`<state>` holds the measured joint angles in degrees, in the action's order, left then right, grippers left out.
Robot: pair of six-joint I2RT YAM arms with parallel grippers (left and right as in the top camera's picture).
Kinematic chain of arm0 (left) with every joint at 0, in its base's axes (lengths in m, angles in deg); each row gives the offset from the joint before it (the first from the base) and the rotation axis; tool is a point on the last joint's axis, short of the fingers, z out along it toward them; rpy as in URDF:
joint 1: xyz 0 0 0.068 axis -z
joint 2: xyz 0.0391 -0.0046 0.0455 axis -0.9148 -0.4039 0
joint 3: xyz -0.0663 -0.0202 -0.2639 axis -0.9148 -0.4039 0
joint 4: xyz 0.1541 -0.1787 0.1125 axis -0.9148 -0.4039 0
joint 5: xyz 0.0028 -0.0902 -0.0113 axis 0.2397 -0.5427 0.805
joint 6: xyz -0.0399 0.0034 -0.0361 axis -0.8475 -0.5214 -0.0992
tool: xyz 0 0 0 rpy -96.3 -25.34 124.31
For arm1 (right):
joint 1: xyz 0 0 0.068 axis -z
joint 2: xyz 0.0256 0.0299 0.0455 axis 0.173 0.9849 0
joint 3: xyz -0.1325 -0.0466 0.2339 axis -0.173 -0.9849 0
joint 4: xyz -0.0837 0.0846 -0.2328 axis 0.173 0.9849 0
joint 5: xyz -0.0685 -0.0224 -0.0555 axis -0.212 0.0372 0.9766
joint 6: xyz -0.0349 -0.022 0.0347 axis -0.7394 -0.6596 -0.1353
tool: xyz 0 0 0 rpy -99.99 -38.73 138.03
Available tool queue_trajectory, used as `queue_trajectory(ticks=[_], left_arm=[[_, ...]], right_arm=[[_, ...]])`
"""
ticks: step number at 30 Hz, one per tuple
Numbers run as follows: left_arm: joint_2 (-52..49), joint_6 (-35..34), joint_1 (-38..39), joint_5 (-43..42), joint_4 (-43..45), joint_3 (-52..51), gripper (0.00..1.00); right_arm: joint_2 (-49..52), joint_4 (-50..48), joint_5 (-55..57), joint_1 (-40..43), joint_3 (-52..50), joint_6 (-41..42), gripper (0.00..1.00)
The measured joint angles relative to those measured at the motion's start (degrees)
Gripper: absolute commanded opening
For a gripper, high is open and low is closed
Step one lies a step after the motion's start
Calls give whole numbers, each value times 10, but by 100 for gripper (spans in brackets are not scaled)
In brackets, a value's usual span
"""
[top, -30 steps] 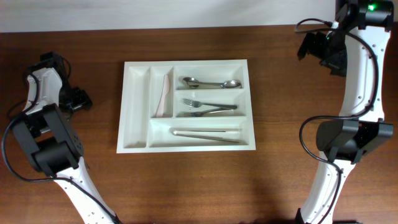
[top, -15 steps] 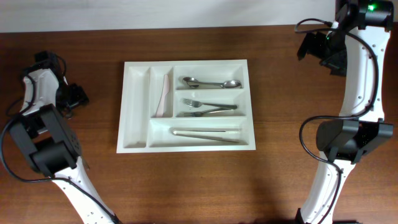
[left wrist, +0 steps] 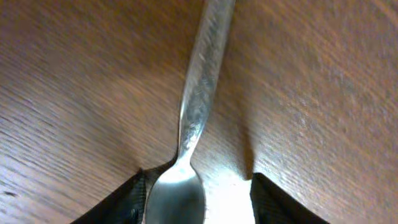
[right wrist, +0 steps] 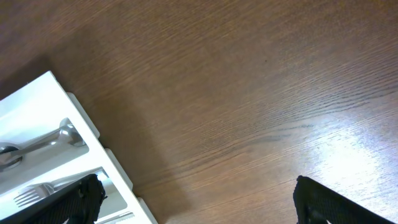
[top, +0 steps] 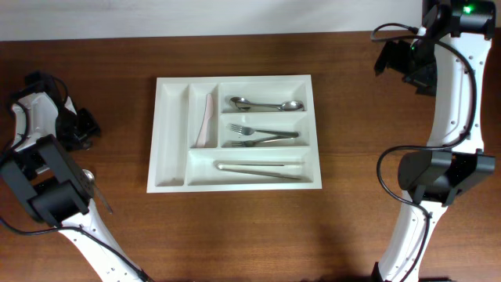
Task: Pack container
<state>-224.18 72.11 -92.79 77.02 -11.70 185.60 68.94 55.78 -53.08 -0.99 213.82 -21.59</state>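
Observation:
The container [top: 171, 133] is a white five-compartment tray in the middle of the table. It holds a pale knife [top: 208, 119], two spoons [top: 266, 104], forks [top: 262, 137] and a long steel utensil [top: 258, 168]. My left gripper [top: 81, 128] is low at the table's left edge. In the left wrist view it [left wrist: 198, 182] is open, with a steel spoon [left wrist: 198, 106] lying on the wood, its bowl between the fingers against the left one. My right gripper [top: 397, 64] is open and empty [right wrist: 198, 186], raised beyond the tray's far right corner [right wrist: 56, 99].
A steel utensil [top: 98, 192] lies on the wood beside the left arm's lower link; I cannot tell whether it is the spoon in the left wrist view. The table's back edge meets a white wall. Arm bases stand at the front left and right.
My left arm has swung left, carrying its gripper toward the table's left edge and uncovering the utensil beside the arm. The right arm has not moved.

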Motion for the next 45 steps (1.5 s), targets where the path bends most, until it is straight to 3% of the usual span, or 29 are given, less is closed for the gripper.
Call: queue_trajectory(ticks=[7, 11, 19, 24, 37, 45], left_arm=[[0, 1, 0, -17, -43, 0, 45], [-1, 1, 0, -21, -52, 0, 32], [-2, 0, 0, -17, -54, 0, 33], [-2, -2, 0, -10, -50, 0, 4], [-3, -3, 0, -7, -47, 0, 6], [-3, -3, 1, -14, -46, 0, 19]], right_arm=[[0, 0, 0, 0, 0, 0, 99], [0, 0, 0, 0, 0, 0, 99], [0, 0, 0, 0, 0, 0, 99], [0, 0, 0, 0, 0, 0, 99], [0, 0, 0, 0, 0, 0, 99], [0, 0, 0, 0, 0, 0, 99]])
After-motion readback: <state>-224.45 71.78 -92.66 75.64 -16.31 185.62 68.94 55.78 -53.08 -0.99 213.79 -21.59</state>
